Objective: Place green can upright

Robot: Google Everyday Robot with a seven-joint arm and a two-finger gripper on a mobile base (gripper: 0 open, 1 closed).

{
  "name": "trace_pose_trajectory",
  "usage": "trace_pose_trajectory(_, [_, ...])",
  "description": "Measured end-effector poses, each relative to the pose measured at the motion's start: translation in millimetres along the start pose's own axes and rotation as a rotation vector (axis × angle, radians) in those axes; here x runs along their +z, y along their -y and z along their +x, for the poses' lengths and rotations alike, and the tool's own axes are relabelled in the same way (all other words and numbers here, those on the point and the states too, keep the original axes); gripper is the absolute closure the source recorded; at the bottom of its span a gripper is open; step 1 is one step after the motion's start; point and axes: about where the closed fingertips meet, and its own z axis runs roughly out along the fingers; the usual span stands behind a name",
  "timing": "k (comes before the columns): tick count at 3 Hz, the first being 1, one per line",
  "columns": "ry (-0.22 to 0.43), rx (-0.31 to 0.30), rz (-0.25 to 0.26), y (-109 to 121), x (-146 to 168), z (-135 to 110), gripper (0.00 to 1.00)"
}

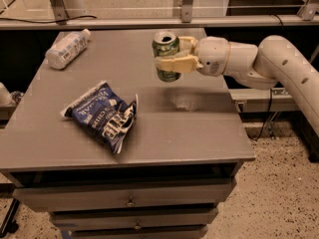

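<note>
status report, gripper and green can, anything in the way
Gripper shut on green can, above table, far side. Can top up, not yet set down. Chip bag and bottle lie left in view, apart from it.

We note the gripper (pixel 169 53), right of centre above the table (pixel 199 128): matt cream plastic, clamped on the green can (pixel 166 48), which is glossy metal. Table: smooth matt grey. Chip bag (pixel 102 116), near left: shiny crinkled film. Bottle (pixel 65 49), far left: pale plastic.
</note>
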Motion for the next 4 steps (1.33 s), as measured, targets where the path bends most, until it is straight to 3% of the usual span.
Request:
trace_pose_trajectory(1, [0.001,0.005,0.008,-3,-8,8,1.00])
trace_pose_trajectory(3, [0.012,0.017,0.051,-13,-55,37,1.00])
trace_pose_trajectory(4, [0.022,0.046,0.071,-14,-66,50,0.84])
